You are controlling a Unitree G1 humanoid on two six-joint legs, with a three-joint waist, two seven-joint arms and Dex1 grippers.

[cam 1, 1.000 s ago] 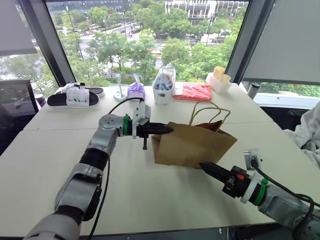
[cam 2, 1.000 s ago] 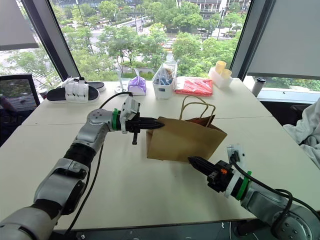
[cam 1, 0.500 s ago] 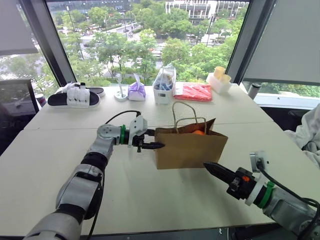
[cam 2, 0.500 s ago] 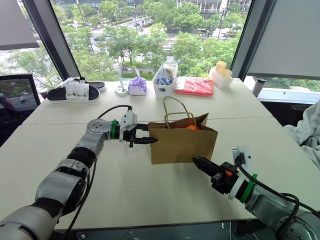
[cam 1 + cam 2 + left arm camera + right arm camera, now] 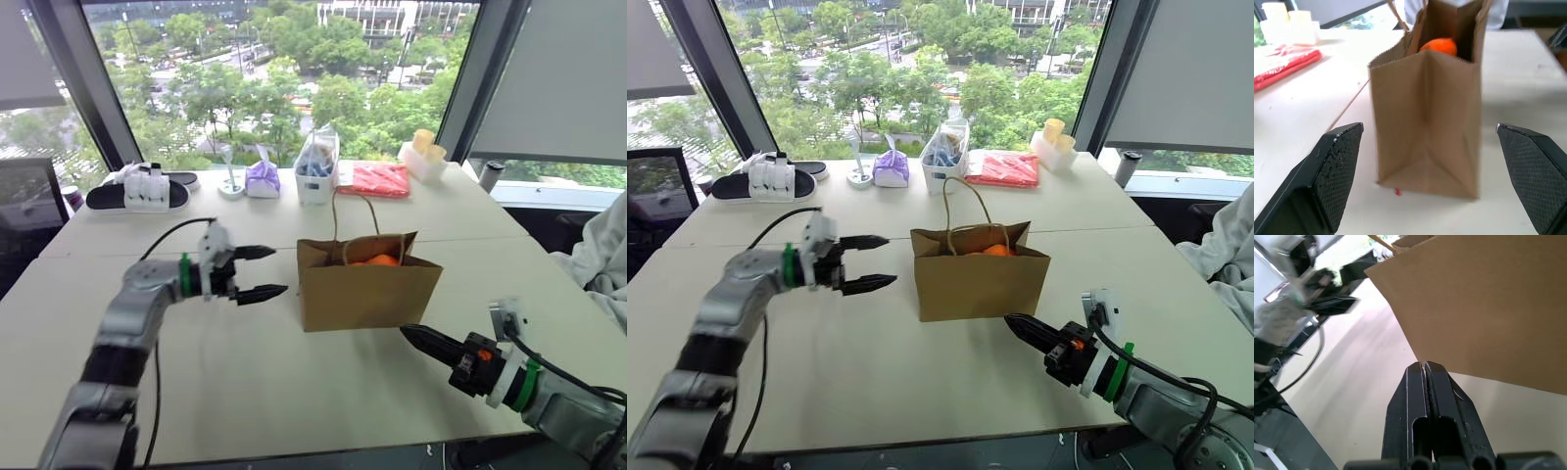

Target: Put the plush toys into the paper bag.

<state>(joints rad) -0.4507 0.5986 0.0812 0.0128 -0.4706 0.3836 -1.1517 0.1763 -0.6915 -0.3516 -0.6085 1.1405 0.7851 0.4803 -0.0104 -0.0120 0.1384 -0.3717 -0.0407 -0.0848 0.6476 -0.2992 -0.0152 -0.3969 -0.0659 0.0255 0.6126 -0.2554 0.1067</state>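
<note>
The paper bag stands upright near the middle of the table, mouth open. An orange plush toy shows inside, just below the rim. The green one cannot be made out; whether it lies deeper in the bag cannot be told, so completion is likely but unconfirmed. The left gripper hangs level beside the bag's left side, apart from it, fingers spread wide and empty. The right gripper points at the bag's lower right corner, fingers pressed together, holding nothing.
</note>
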